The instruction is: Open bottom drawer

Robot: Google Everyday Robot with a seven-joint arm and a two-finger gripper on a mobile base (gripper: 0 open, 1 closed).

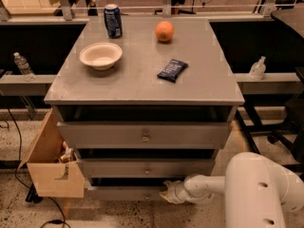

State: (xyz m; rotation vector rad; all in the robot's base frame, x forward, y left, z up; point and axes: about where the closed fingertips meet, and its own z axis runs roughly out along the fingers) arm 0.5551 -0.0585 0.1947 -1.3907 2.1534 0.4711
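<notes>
Down low at the foot of the grey cabinet (190, 136), the end effector (166, 194) sits right against the front of the bottom drawer (118, 193). That is the slim panel under the two taller fronts, and the end effector is to the right of its knob, with the knob itself in plain view. Whether it is wide or narrow, this angle does not tell. The drawer looks shut or barely cracked, so the pull appears to be the job in hand. To do it well, the white arm (209, 184) wants a firm hold on the knob first. Then comes a straight, level draw outward, with no sideways drag that could bind the runners or slip the grip. Up on the surface (142, 87), the bowl (100, 55), can (113, 20) and orange (164, 31) call for a smooth pull so nothing rolls. The cardboard box (54, 177) stands just beside the drawer's left corner.
</notes>
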